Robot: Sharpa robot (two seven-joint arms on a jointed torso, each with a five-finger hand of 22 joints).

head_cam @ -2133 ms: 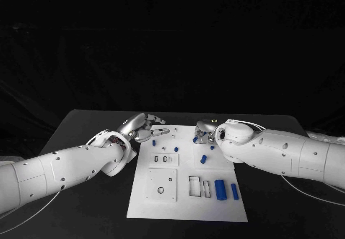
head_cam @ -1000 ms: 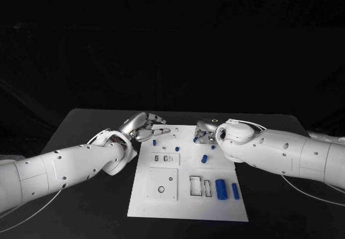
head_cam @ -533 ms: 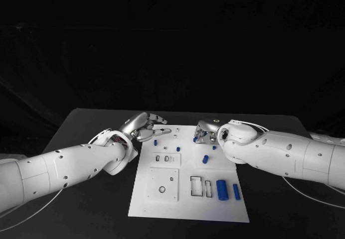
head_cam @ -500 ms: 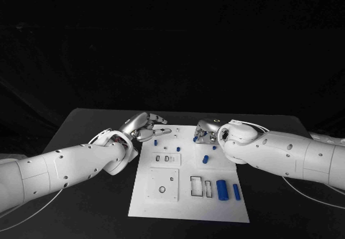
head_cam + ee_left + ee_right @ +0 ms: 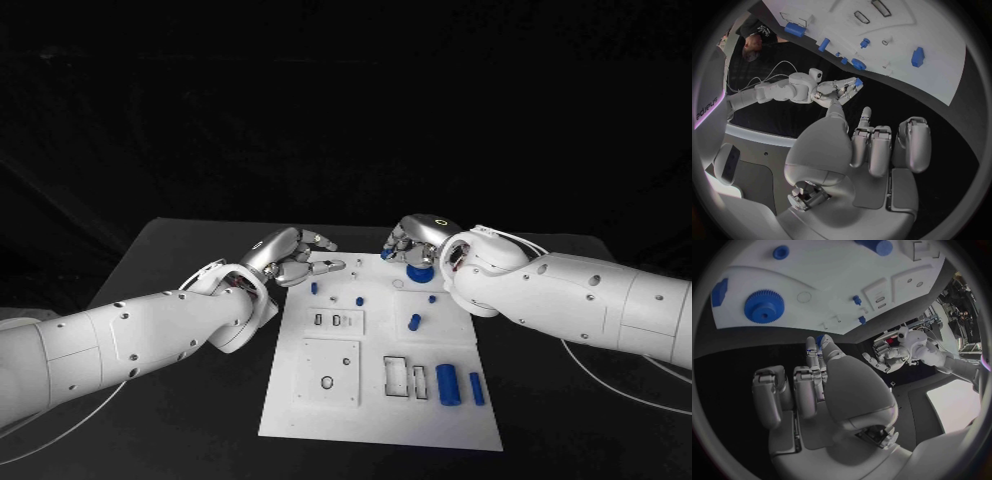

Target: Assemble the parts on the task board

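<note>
On the black desk [image 5: 173, 250], the left hand [image 5: 293, 256], fingers curled and holding nothing, hovers at the white rectangular task board's [image 5: 378, 420] 11 o'clock corner. At 1 o'clock the right hand [image 5: 413, 240] pinches a small blue part [image 5: 858, 81], seen from the left wrist. The right wrist view reveals a blue toothed gear [image 5: 764, 306] on the board.

Two white arms, silver hands

Glossy white arm shells with small dark screw holes; left hand [image 5: 293, 255] and right hand [image 5: 414, 240] silver, apparently cabled at wrists.
</note>
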